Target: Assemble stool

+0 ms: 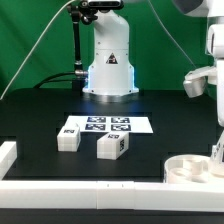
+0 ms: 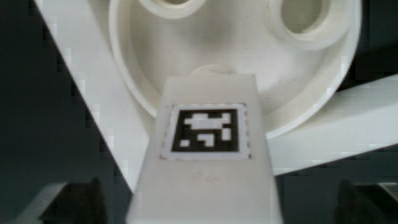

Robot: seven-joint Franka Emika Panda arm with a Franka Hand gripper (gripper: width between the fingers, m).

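In the wrist view a white stool leg (image 2: 210,170) with a black-and-white tag stands upright between my gripper's (image 2: 210,208) dark fingers (image 2: 71,205), which are open around it. Its far end is over the round white seat (image 2: 160,50), near one of the seat's holes; I cannot tell whether they touch. In the exterior view the gripper (image 1: 217,140) is at the right edge, above the seat (image 1: 190,168) at the front right. Two more tagged legs (image 1: 68,139) (image 1: 112,146) lie on the black table.
The marker board (image 1: 108,125) lies flat in front of the robot base (image 1: 108,65). White border rails run along the front (image 1: 80,188) and left (image 1: 8,152) of the table. A white rail (image 2: 347,105) crosses beside the seat.
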